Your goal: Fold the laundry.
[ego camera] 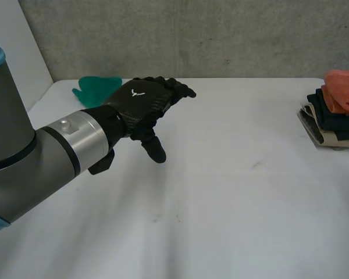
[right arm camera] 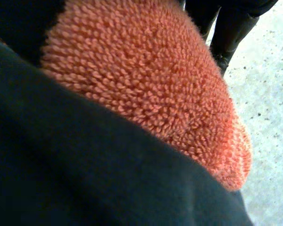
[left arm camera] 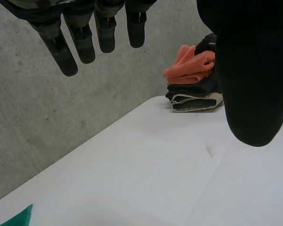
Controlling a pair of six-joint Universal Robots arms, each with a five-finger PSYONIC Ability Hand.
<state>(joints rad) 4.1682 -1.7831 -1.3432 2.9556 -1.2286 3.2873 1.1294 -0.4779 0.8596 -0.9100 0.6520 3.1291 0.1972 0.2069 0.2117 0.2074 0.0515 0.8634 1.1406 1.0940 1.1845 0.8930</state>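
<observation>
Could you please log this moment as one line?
left hand open over table | green cloth beyond it | orange towel atop folded stack

Head view above table [ego camera: 232,192]; wrist views toward laundry stack [ego camera: 337,119], right's nearest.

No words can be read; a small white emblem [ego camera: 138,92] marks the left hand [ego camera: 146,107].

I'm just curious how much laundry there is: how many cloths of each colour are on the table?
Green cloth: 1
Orange towel: 1
Dark cloth: 1
Beige cloth: 1
Total: 4 that can be told apart.
</observation>
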